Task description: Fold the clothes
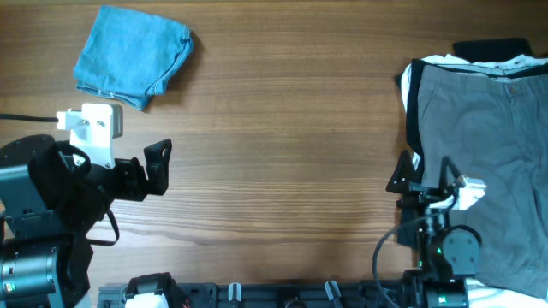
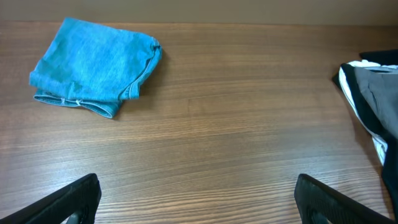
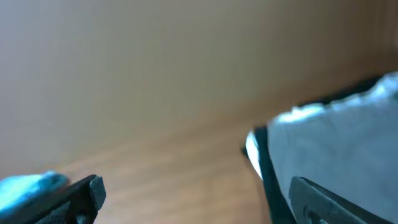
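Observation:
The clothes, light blue denim jeans (image 1: 128, 56), lie as a compact folded bundle at the table's far left. They also show in the left wrist view (image 2: 93, 59) and as a blue blur in the right wrist view (image 3: 28, 183). My left gripper (image 1: 159, 168) is open and empty, well in front of the bundle, with bare wood between its fingers (image 2: 199, 199). My right gripper (image 1: 422, 175) is open and empty at the left edge of a grey garment.
A pile of grey shorts (image 1: 479, 128) on black and white garments covers the right side of the table; it also shows in the left wrist view (image 2: 379, 87) and the right wrist view (image 3: 336, 143). The wooden table (image 1: 282, 128) lies between the two.

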### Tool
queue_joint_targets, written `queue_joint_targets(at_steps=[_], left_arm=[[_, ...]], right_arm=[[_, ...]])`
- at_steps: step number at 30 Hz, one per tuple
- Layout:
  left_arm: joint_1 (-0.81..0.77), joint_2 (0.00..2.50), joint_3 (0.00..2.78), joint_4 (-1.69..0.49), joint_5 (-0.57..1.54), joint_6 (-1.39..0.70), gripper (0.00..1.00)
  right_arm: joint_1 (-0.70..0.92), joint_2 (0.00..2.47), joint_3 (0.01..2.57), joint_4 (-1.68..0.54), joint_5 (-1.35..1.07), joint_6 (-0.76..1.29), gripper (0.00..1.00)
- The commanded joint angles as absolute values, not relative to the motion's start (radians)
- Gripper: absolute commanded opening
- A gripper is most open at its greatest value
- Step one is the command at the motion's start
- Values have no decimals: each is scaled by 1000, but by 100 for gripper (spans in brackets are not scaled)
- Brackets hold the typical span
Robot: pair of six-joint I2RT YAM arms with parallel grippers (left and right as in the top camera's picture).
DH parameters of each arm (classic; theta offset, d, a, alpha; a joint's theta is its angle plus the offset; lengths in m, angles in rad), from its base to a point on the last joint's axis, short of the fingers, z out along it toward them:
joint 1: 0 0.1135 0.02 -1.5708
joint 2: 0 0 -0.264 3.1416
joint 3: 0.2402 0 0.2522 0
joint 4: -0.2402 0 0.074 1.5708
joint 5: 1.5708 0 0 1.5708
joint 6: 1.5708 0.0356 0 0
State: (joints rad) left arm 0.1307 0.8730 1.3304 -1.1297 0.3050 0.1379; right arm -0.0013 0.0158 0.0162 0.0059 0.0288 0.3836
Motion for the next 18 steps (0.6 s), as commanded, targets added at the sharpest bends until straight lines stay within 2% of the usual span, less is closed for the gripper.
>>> queue_joint_targets(at_steps=[1, 6, 18], left_arm=[[125, 870, 1328, -1128, 321, 153, 100], [125, 870, 1328, -1128, 321, 153, 100], [125, 870, 1328, -1128, 321, 153, 100]], right_arm=[[-6, 2, 5, 7, 4, 344, 100], [83, 3, 5, 7, 2, 292, 99], [81, 9, 5, 7, 2, 291, 100]])
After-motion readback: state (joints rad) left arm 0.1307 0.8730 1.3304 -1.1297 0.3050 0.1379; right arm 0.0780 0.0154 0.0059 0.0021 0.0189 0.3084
